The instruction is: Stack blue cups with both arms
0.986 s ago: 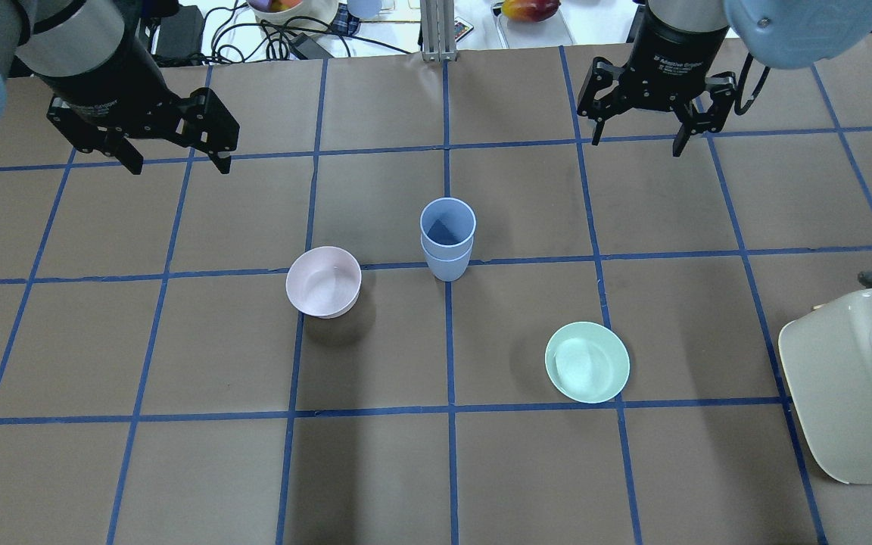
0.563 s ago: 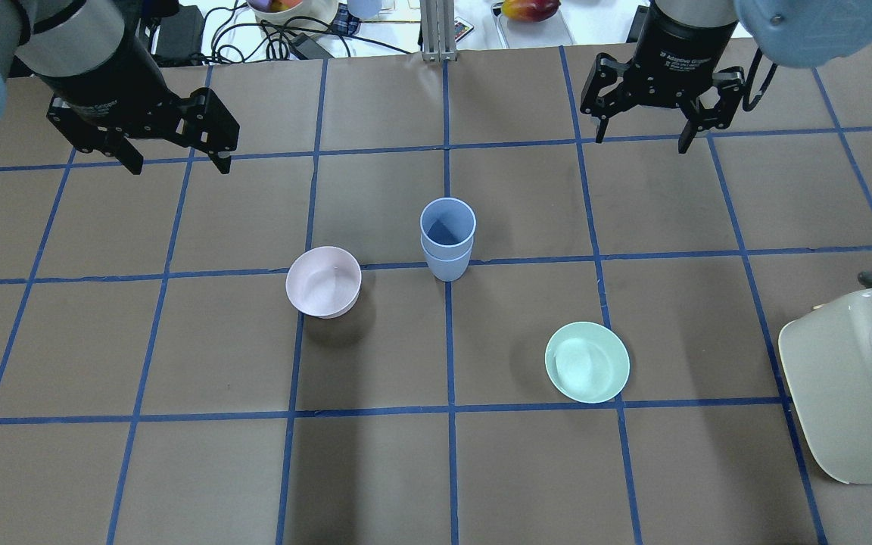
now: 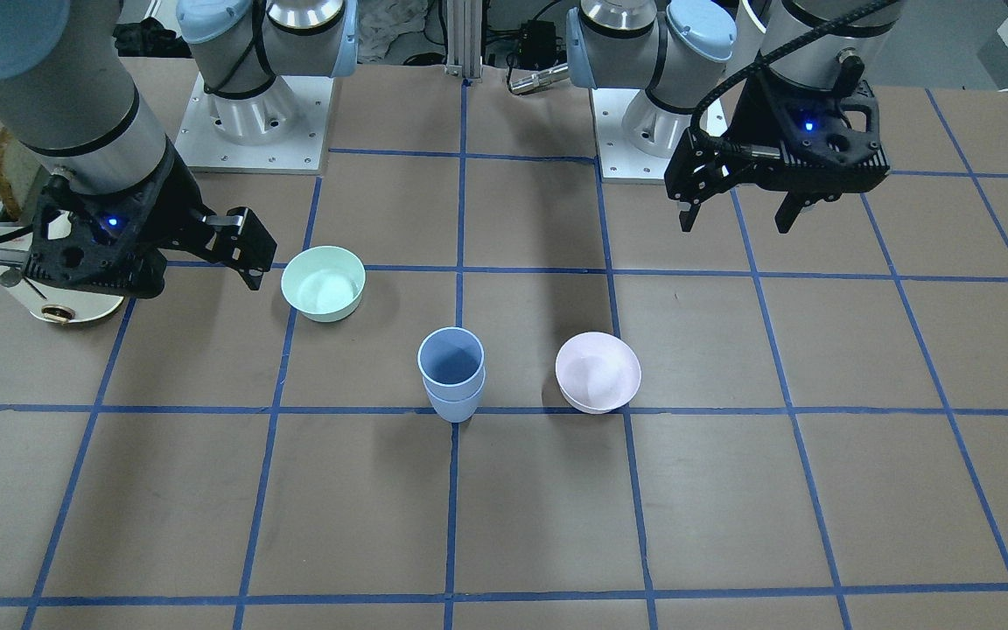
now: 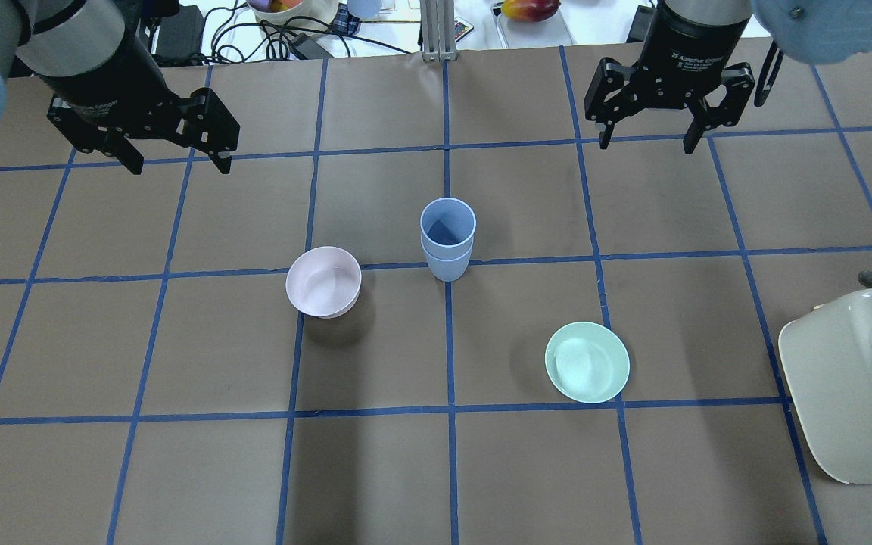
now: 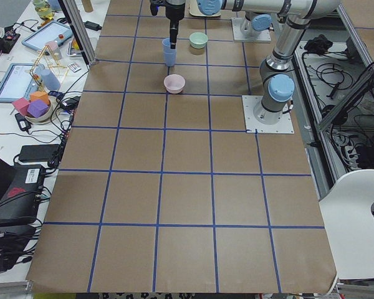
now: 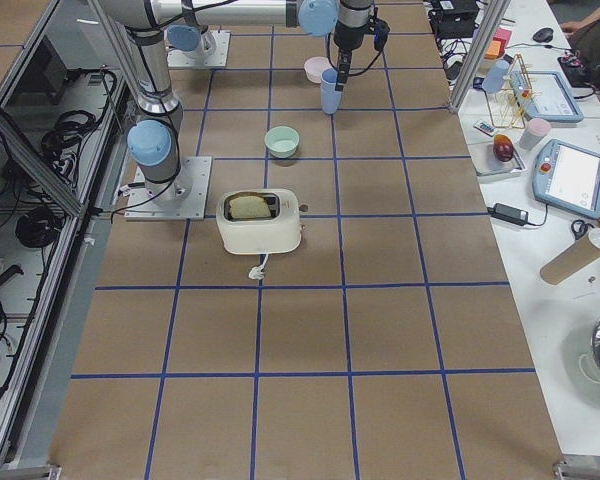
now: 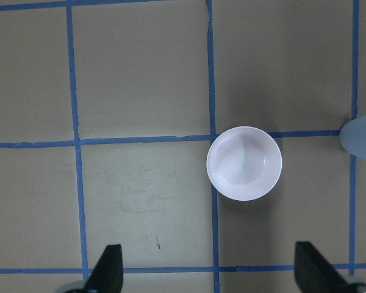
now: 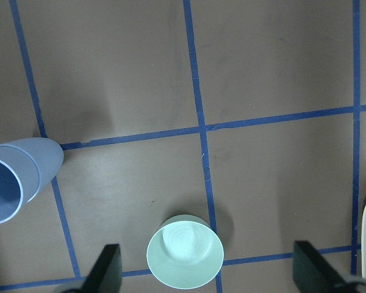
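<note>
The two blue cups (image 4: 447, 242) stand nested, one inside the other, upright at the table's middle; they also show in the front view (image 3: 451, 378) and at the left edge of the right wrist view (image 8: 15, 177). My left gripper (image 4: 179, 163) is open and empty, raised over the far left of the table, well away from the cups. My right gripper (image 4: 646, 144) is open and empty, raised over the far right. In the left wrist view only the cups' edge (image 7: 361, 137) shows at the right.
A pale pink bowl (image 4: 323, 281) sits just left of the cups. A mint-green bowl (image 4: 587, 362) sits nearer and to the right. A cream toaster (image 4: 852, 386) stands at the right edge. Cables and clutter lie beyond the far table edge.
My right gripper has drifted a little to the right and toward the far edge, still open. The left gripper, cups and bowls have not moved.
</note>
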Robot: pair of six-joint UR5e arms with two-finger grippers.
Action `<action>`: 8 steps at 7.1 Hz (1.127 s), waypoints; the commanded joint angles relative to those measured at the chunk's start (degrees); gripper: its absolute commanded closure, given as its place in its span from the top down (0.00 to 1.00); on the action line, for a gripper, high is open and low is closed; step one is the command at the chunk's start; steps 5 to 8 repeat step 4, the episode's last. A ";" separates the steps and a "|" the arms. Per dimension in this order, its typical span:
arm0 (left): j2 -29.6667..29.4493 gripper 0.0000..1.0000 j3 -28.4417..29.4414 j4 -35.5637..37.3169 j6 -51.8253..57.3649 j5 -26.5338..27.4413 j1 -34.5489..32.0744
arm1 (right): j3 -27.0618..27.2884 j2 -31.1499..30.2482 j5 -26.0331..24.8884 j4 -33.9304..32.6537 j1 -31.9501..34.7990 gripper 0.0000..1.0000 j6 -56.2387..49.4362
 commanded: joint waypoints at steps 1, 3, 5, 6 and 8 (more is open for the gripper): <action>0.00 1.00 0.00 0.00 0.00 0.06 0.08 | -0.04 -0.05 0.19 -0.03 0.11 1.00 -0.37; 0.00 1.00 0.00 0.00 0.00 -0.02 -0.01 | -0.04 -0.05 -0.07 -0.03 0.19 1.00 -0.37; 0.00 1.00 0.00 0.00 0.00 0.15 -0.01 | -0.04 -0.05 -0.07 0.06 0.19 1.00 -0.37; 0.00 1.00 0.00 0.00 0.00 0.15 -0.01 | -0.04 -0.05 -0.07 0.06 0.19 1.00 -0.37; 0.00 1.00 0.00 0.00 0.00 0.15 -0.01 | -0.04 -0.05 -0.07 0.06 0.19 1.00 -0.37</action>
